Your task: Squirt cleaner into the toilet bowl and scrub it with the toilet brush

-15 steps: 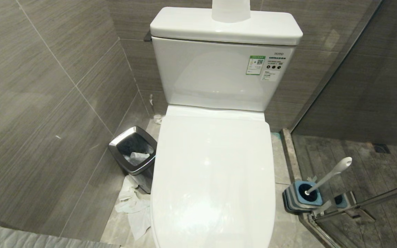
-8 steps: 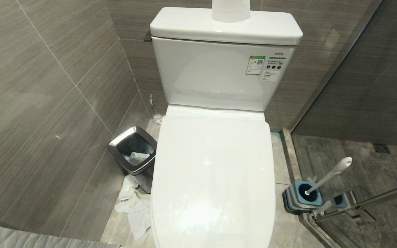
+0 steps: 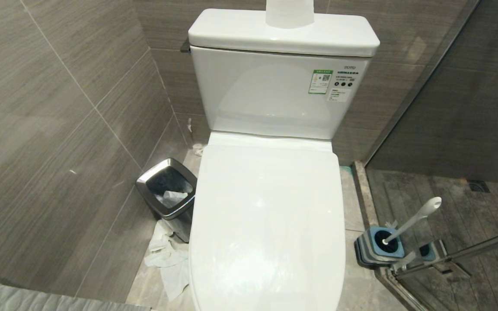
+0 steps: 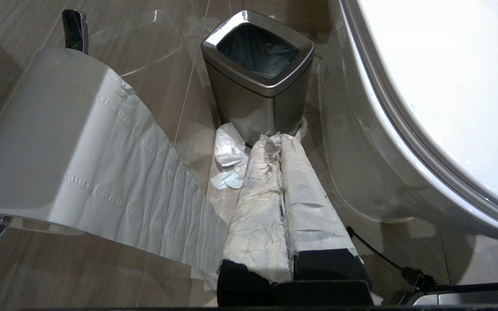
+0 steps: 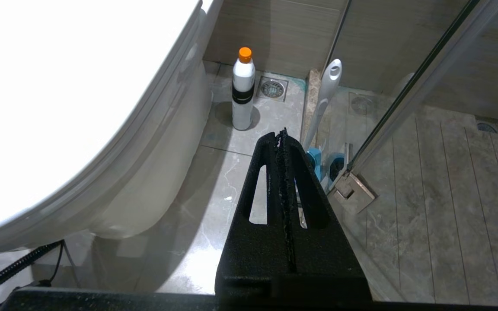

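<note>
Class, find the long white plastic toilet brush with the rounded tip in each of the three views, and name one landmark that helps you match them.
Head view: toilet brush lower right, leaning in its blue-and-grey holder.
Left wrist view: not in it.
Right wrist view: handle upper middle, beyond the shut right gripper.
Shared landmark: the white toilet lid.

- The toilet bowl [image 3: 270, 181] is covered by its closed lid [image 3: 266, 224].
- At 9 o'clock of the bowl, the floor gap is taken up by a steel bin [image 3: 167, 190] and crumpled paper [image 3: 169, 259].
- At 3 o'clock, the toilet brush [image 3: 411, 220] is hemmed by a glass door [image 3: 448, 86]; bare floor [image 5: 214, 181] is left beside the bowl.
</note>
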